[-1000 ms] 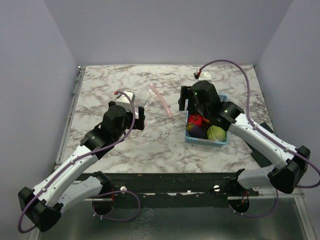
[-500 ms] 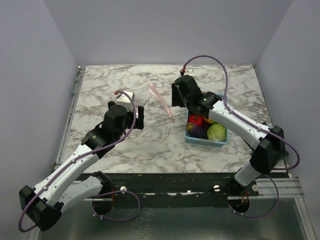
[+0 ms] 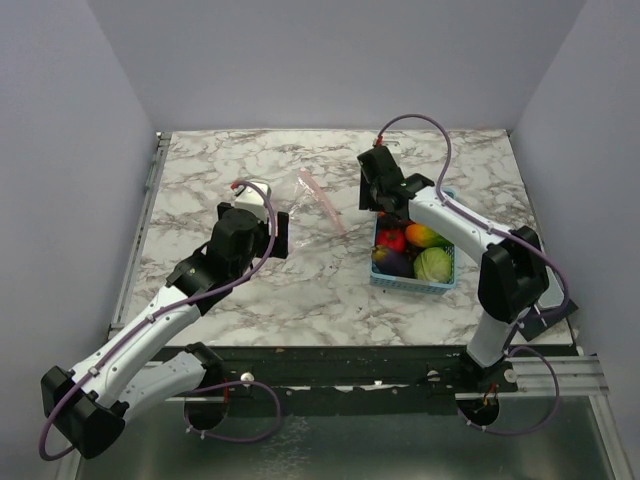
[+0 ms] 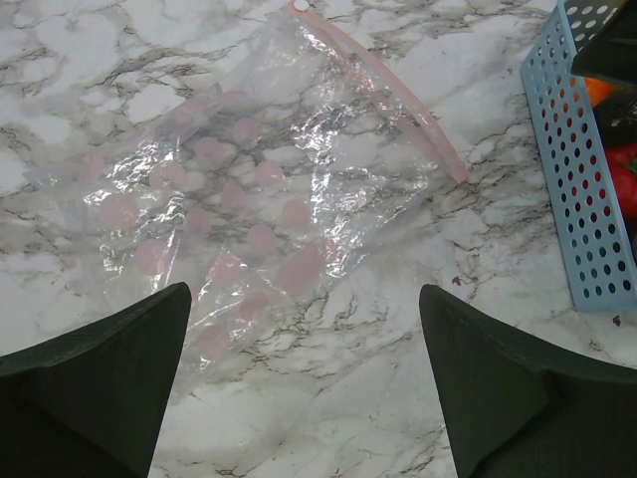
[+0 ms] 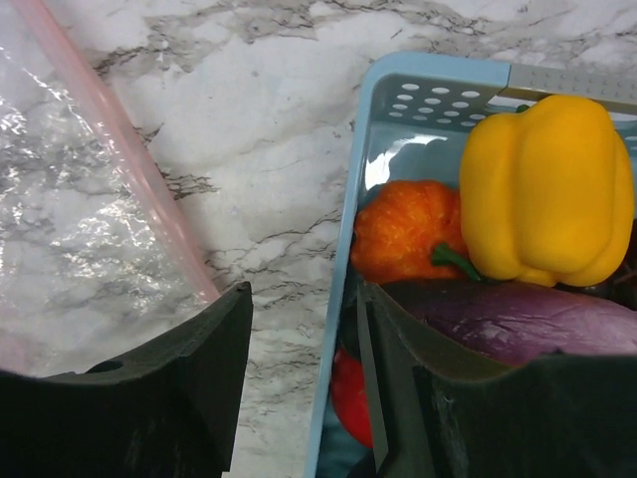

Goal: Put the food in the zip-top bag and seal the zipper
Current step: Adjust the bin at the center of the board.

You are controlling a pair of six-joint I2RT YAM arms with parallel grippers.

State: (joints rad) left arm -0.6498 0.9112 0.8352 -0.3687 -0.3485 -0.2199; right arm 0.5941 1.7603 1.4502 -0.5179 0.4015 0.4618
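Wrist views give me detail the overhead camera loses: pale pink spots printed on the clear zip-top bag (image 4: 249, 199), and its pink zipper (image 4: 383, 95) along the far edge. My left gripper (image 4: 304, 294) hangs wide open and empty, with the bag flat on the marble table (image 3: 230, 170) just ahead of its fingers. My right gripper (image 5: 304, 294) is partly open, gripping nothing, with its fingers either side of the blue basket (image 5: 428, 68) wall. Inside the basket lie a yellow pepper (image 5: 542, 189), an orange piece (image 5: 403, 229) and an eggplant (image 5: 518, 319). Only the overhead view shows the green cabbage (image 3: 432, 265).
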